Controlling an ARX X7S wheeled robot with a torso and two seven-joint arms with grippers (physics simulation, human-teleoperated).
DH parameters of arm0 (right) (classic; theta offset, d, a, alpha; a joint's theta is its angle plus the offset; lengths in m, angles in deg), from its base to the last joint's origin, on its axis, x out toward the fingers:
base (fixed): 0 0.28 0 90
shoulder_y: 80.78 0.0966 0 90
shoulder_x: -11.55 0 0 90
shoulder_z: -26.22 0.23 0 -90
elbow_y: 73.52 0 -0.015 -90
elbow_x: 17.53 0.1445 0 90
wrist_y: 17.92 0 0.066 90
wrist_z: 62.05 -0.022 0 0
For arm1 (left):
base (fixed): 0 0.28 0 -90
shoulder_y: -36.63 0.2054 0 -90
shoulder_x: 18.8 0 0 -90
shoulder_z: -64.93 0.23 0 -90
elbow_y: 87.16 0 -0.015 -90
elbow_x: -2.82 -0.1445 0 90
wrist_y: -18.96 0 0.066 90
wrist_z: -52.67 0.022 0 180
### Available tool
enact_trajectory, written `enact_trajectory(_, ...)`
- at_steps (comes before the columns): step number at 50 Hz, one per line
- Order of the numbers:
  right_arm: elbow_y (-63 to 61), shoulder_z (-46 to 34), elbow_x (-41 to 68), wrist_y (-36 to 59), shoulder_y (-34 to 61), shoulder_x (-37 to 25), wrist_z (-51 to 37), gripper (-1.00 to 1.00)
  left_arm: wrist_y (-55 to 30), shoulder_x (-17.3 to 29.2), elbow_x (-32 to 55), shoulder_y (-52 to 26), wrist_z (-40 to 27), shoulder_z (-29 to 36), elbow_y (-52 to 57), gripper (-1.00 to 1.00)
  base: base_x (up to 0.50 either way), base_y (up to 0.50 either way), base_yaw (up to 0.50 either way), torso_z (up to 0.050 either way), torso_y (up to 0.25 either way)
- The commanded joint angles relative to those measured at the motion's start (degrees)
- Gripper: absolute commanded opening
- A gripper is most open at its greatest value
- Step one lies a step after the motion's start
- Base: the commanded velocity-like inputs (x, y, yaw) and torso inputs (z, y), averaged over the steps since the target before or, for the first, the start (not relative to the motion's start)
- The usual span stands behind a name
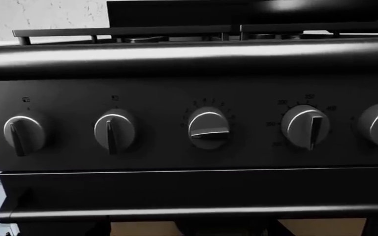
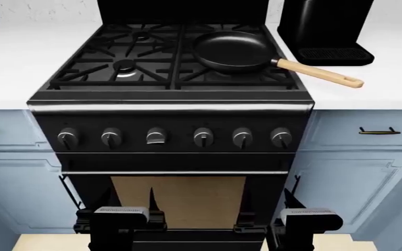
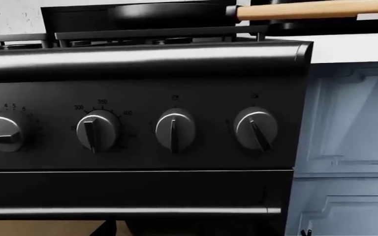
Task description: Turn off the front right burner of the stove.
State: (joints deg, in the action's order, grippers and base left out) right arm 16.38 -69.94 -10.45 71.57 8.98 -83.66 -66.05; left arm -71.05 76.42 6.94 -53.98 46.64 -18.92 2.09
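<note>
The black stove [image 2: 173, 107] stands straight ahead, with six round knobs in a row on its front panel. The front right burner [image 2: 223, 76] lies under black grate prongs, partly covered by a black frying pan [image 2: 232, 50]. The rightmost knob [image 2: 281, 137] also shows in the right wrist view [image 3: 255, 129], its pointer tilted slightly off vertical. The third knob from the left [image 2: 157, 137] is turned sideways. My left gripper [image 2: 121, 219] and right gripper [image 2: 307, 222] hang low in front of the oven door, both open and empty, apart from the knobs.
The pan's wooden handle [image 2: 320, 73] sticks out over the white counter at the right. A tall black coffee machine [image 2: 323, 29] stands at the back right. Blue cabinet doors [image 2: 358, 172] flank the stove. The oven door handle [image 2: 173, 172] runs below the knobs.
</note>
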Motion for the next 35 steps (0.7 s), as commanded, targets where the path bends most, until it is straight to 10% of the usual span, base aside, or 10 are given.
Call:
enact_trajectory(1,0.1,-0.9,0.8,-0.1,0.2,-0.7,-0.7,1.0,0.1,0.7,0.7,-0.1,-0.8,0.9,-0.2,1.0,0.0,-0.04,0.0,0.0,0.0)
enact_trajectory(35,0.4,-2.9,2.5,-0.8,0.5,-2.4,-2.2,1.0,0.4,2.2,2.4,-0.5,-2.6,2.8,-0.6,1.0,0.0,-0.06,0.0,0.0,0.0)
